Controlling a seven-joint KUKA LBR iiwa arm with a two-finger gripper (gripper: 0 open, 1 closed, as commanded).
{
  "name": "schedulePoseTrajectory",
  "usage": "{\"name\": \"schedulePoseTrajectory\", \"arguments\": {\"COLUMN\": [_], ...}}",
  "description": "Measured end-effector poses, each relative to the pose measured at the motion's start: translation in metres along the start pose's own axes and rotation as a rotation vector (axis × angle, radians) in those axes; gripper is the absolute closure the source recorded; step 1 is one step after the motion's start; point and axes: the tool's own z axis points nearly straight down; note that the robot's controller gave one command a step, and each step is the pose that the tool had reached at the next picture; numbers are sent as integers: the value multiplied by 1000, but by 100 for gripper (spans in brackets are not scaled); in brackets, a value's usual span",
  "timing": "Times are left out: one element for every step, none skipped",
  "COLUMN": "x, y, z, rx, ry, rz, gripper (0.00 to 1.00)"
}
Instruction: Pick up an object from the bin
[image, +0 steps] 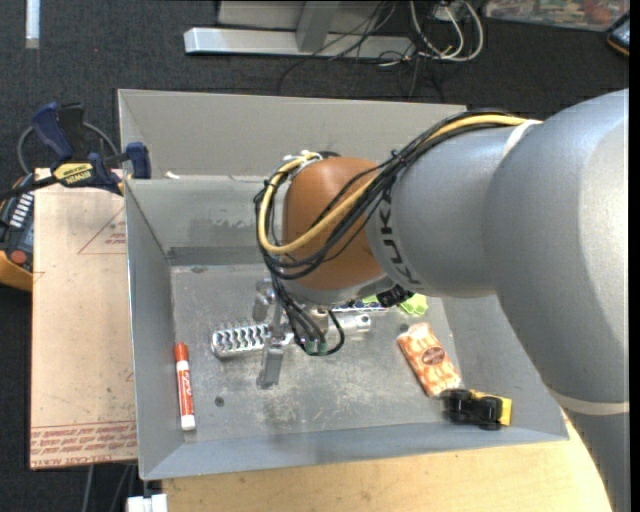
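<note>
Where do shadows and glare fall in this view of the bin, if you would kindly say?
Camera view: the arm throws a soft shadow on the bin floor round the gripper and the silver ribbed thing; a mild sheen lies on the orange cover; the red-and-white marker at left lies in even light.

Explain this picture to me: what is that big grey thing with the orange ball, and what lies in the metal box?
The big grey shape is a robot arm reaching in from the right; the orange ball is a cover on its wrist. One camera looks down from above. The grey bin holds loose things: a red-and-white marker, a ribbed silver metal piece beside the arm's tip, an orange patterned packet, and a small black-and-yellow item. Whether anything is held, I cannot tell.
</note>
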Motion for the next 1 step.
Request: {"name": "schedulePoseTrajectory", "arguments": {"x": [7], "y": [1], "z": [50], "rx": [-1], "ry": [-3], "rz": [44], "gripper": [0]}}
